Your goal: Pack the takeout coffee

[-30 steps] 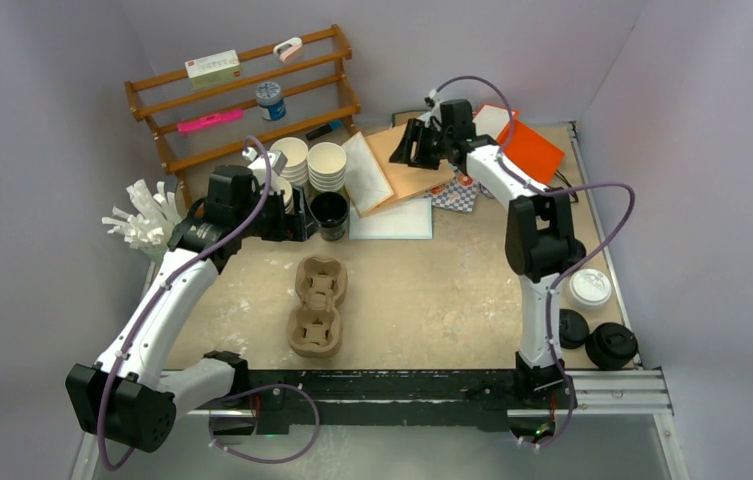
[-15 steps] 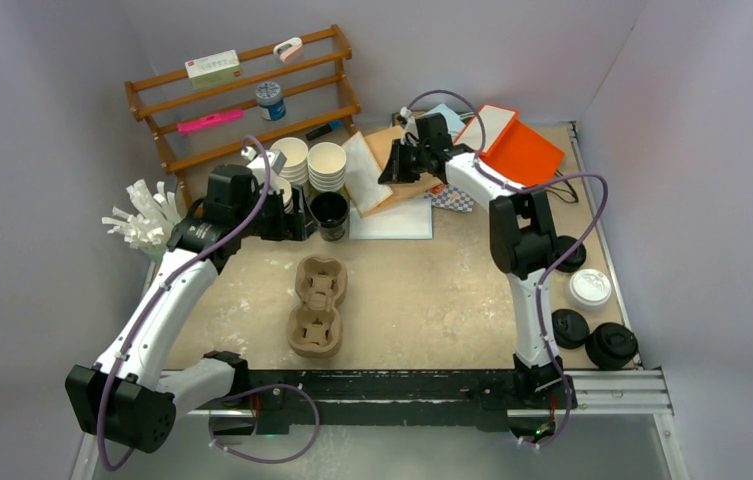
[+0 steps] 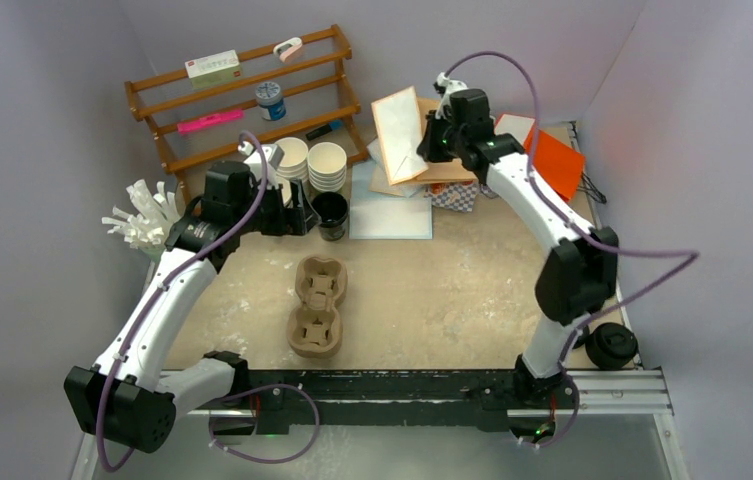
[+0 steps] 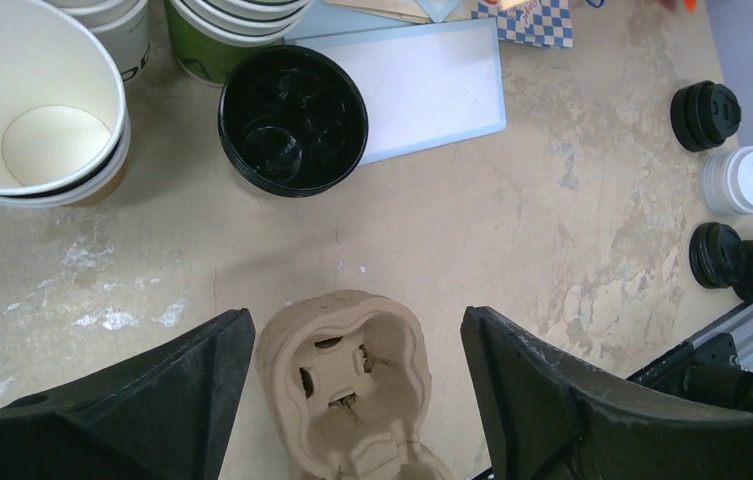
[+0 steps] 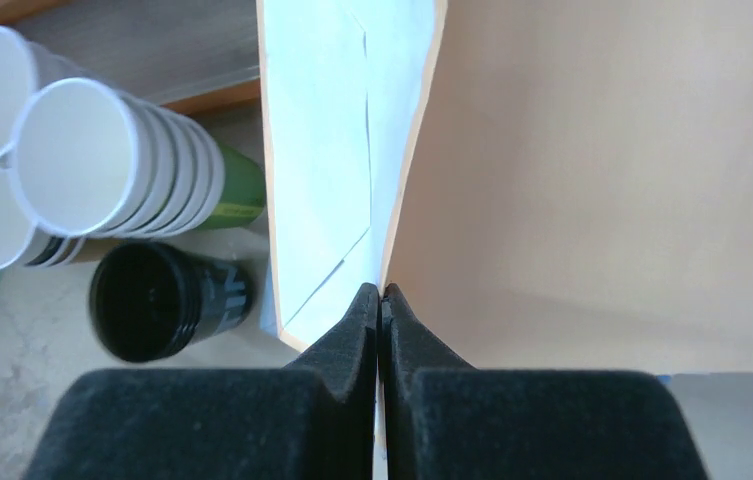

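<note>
The left pincer [image 4: 354, 335], jaws apart, hangs just beside the black cup [image 4: 293, 118], which fronts the stacked paper cups [image 3: 327, 165] toward the worktop's far left corner and could be knocked. The right pincer [image 5: 380, 300] is clamped on a thin edge of the paper bag [image 5: 592, 180], raised at the far edge. It seems to hold one wall only, so the bag may slip or tear.

Bright, even overhead light, soft faint shadows, crisp detail, slightly blurred near foregrounds.
</note>
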`<move>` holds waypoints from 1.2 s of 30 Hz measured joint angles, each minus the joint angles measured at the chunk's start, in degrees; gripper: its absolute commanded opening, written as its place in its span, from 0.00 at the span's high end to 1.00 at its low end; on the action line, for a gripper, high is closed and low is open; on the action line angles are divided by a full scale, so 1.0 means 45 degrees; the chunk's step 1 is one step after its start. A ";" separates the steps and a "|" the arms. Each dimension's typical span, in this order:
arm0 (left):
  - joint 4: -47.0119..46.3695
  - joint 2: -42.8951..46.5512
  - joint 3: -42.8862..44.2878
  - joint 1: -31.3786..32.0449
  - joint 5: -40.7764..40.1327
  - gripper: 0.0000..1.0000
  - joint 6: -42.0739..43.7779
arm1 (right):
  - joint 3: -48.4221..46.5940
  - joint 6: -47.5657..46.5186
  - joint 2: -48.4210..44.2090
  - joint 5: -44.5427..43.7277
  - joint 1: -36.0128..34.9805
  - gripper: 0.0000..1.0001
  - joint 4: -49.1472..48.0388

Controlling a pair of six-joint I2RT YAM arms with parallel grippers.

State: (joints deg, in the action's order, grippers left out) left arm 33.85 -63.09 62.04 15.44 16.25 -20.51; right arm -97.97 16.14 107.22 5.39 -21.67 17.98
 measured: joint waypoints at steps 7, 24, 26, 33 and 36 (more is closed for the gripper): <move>-0.0398 0.0073 0.0000 0.0005 0.0117 0.20 -0.0432 | 0.3196 0.0068 -0.3886 0.0364 -0.0015 1.00 -0.0044; -0.1472 -0.2137 0.1535 0.3852 -0.1064 0.18 -0.2244 | 0.7393 0.1817 -0.7145 0.1297 0.1661 0.27 0.2016; -0.1321 -0.3225 0.2453 0.5309 -0.1938 0.15 -0.2365 | 0.7393 0.2137 -0.7057 0.0952 0.2501 0.21 0.2152; 0.0097 -0.7898 0.7038 0.8655 -0.5416 0.05 -0.2885 | 0.8014 0.2982 -0.6863 -0.0306 0.3759 0.06 0.2229; 0.0374 -0.9122 0.7606 0.9102 -0.6377 0.06 -0.3463 | 0.8505 0.3361 -0.6470 -0.0209 0.4503 0.05 0.2001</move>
State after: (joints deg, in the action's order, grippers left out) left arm 35.53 -104.14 96.27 56.40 -12.45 -36.10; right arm -59.70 31.27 78.11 4.45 -1.41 26.98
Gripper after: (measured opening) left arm 0.947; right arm 0.943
